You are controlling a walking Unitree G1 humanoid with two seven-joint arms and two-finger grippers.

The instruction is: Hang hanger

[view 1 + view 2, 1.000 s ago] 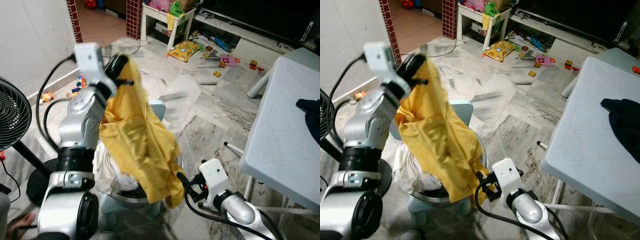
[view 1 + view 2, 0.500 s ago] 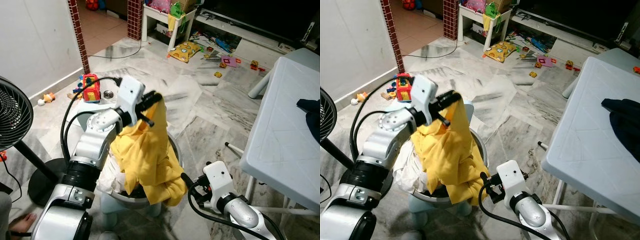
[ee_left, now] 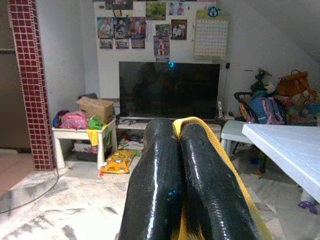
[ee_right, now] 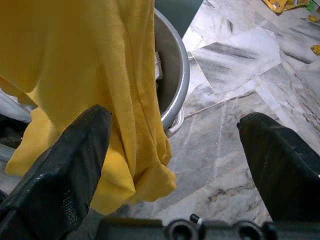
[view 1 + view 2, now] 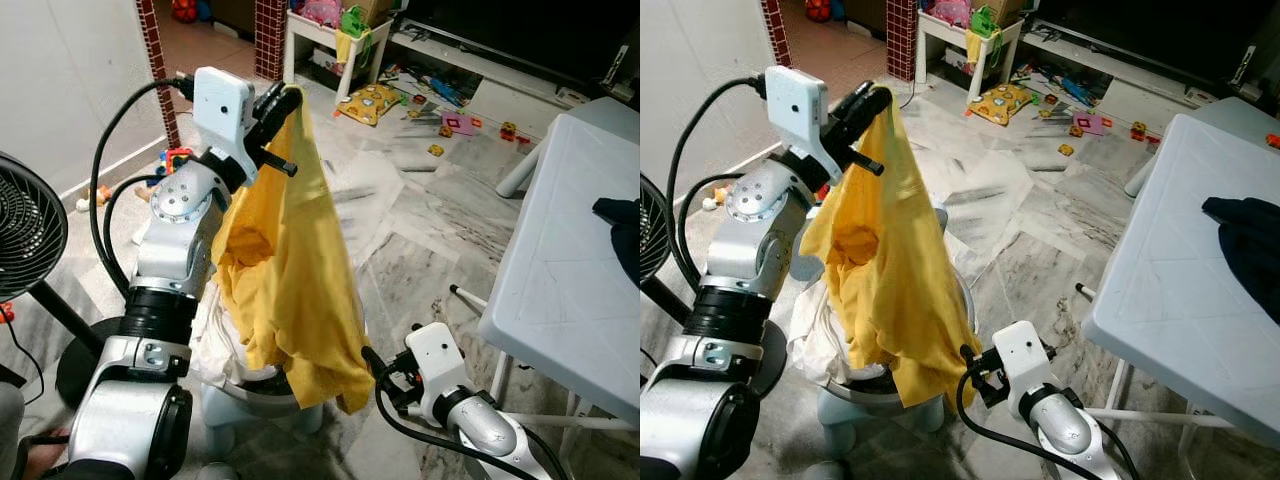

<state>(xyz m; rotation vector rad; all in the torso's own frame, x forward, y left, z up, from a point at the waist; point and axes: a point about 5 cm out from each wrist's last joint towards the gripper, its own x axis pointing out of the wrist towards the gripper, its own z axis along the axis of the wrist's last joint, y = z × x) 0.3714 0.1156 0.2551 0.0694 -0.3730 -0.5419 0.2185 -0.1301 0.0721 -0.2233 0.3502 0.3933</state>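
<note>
Two black fingers of the left hand (image 5: 283,97) are pinching shut on the top of a yellow cloth garment (image 5: 290,270), holding it raised so that it is draping down over a round silver metal basin (image 4: 172,82) of white laundry standing on a light blue chair. Low beside the hem, the right hand (image 4: 175,150) is spreading its fingers wide apart, gripping nothing. On the white tabletop (image 5: 1180,270), at its right edge, a dark garment (image 5: 1245,240) is lying.
</note>
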